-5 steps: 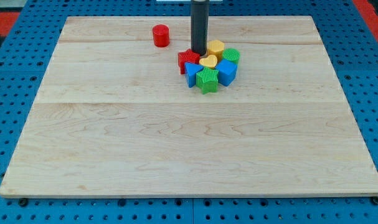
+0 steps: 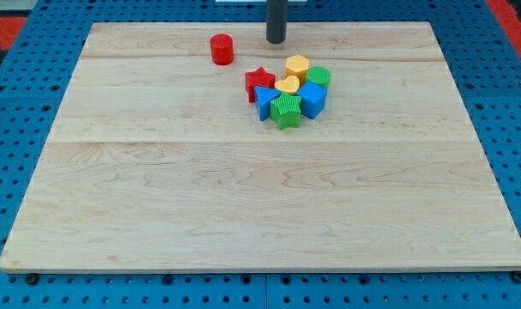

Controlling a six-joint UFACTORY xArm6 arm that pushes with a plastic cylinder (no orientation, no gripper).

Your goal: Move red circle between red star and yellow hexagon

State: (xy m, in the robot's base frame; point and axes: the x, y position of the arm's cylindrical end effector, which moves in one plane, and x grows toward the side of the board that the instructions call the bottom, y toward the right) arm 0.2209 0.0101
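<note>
while my tip [image 2: 276, 41] grips nothing, being a bare rod, it sits right of the red circle [image 2: 221, 49], above the red star [image 2: 259, 82] and yellow hexagon [image 2: 297, 65].

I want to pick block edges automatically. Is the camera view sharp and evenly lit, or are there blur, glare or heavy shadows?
Camera view: sharp throughout, light even and soft; no glare on the wooden board; only faint shadows under the block cluster, e.g. the green block. The red circle and my tip have crisp edges, no motion blur.
</note>
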